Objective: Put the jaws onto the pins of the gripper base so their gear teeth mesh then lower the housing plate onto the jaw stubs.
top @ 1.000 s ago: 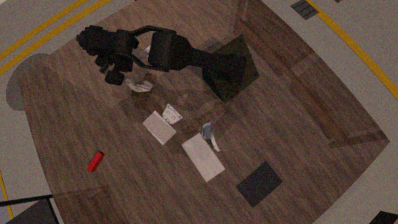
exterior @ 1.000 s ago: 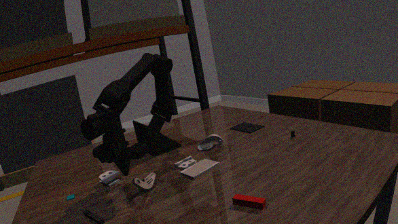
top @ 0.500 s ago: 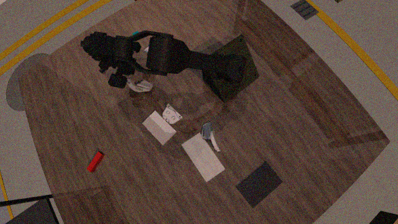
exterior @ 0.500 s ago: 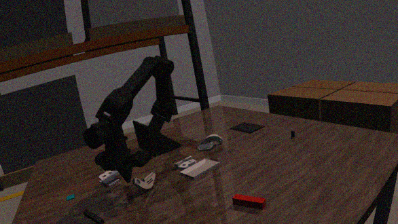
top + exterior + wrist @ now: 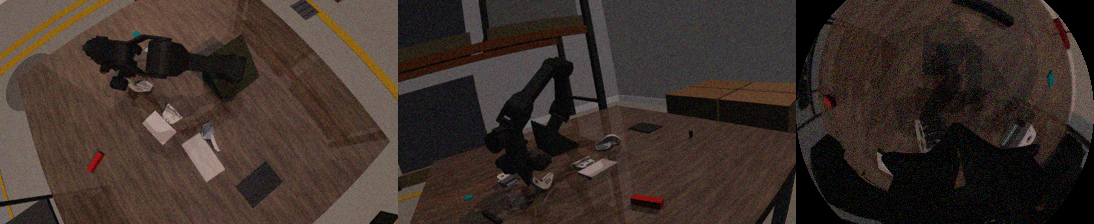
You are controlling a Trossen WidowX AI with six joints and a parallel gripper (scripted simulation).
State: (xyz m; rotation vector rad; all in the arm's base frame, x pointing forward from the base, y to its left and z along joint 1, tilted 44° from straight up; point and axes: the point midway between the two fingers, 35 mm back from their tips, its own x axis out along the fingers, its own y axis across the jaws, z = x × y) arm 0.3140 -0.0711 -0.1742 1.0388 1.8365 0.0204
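Observation:
My gripper is shut and empty, fingertips pointing down low over the table. A white jaw lies on one side of the fingertips. A pale grey-white part lies on the other side, mostly hidden under the arm in the top view. A white plate-like part with round holes lies farther off. The other curved jaw lies apart, nearer the arm's base. Which of the two flatter parts is the housing plate I cannot tell.
A white rectangle lies beside the holed part; another white rectangle shows in the top view. A red block, teal piece, black rod and dark mat lie around.

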